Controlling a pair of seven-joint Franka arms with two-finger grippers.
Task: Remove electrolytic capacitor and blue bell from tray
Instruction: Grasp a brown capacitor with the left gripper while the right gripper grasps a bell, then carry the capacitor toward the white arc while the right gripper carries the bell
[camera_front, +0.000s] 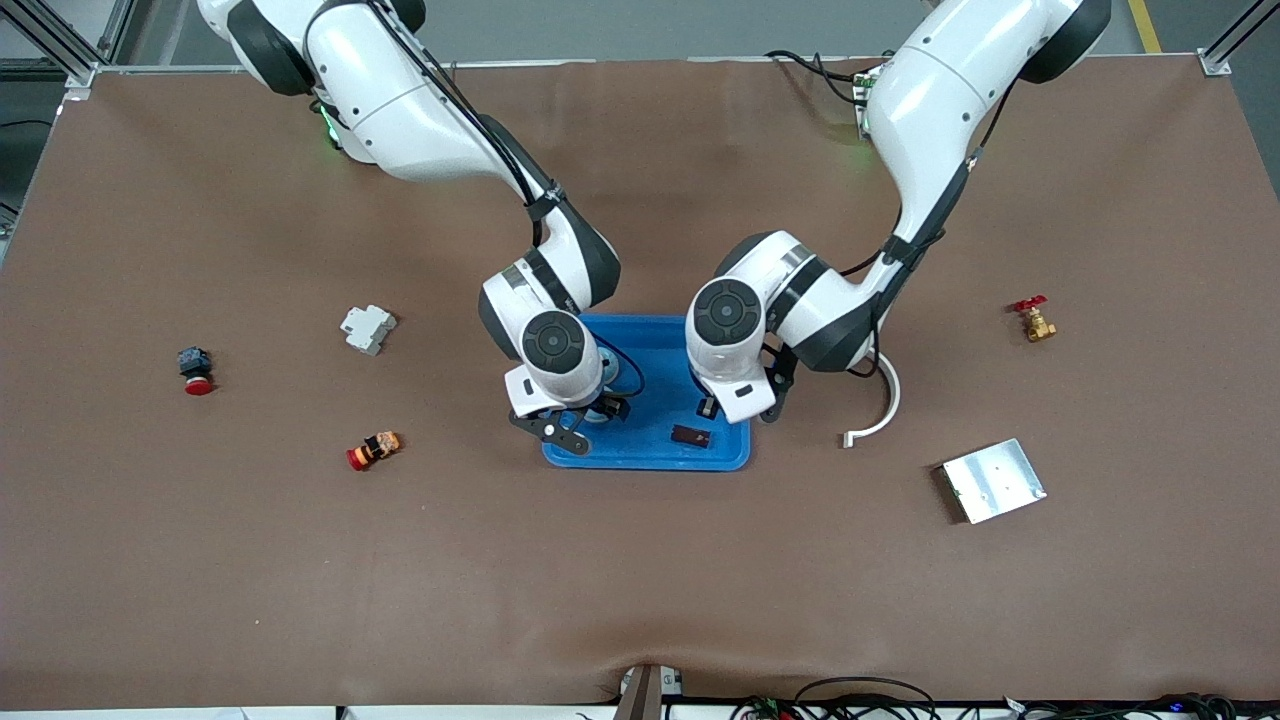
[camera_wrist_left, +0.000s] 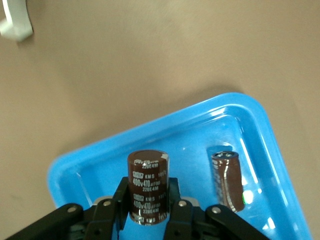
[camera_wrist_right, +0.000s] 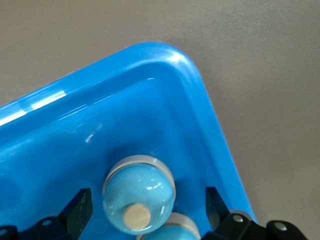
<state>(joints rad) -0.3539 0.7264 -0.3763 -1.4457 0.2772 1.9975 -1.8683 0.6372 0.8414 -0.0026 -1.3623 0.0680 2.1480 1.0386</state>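
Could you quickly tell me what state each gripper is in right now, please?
Left gripper: shut on an electrolytic capacitor, over the tray.
Right gripper: open, fingers either side of the blue bell in the tray, not gripping it.

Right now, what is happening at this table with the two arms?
Both arms work over the blue tray. The left hand is shut on an electrolytic capacitor; a second capacitor lies in the tray beside it. The right hand is open around the blue bell, which sits in the tray, not yet gripped.
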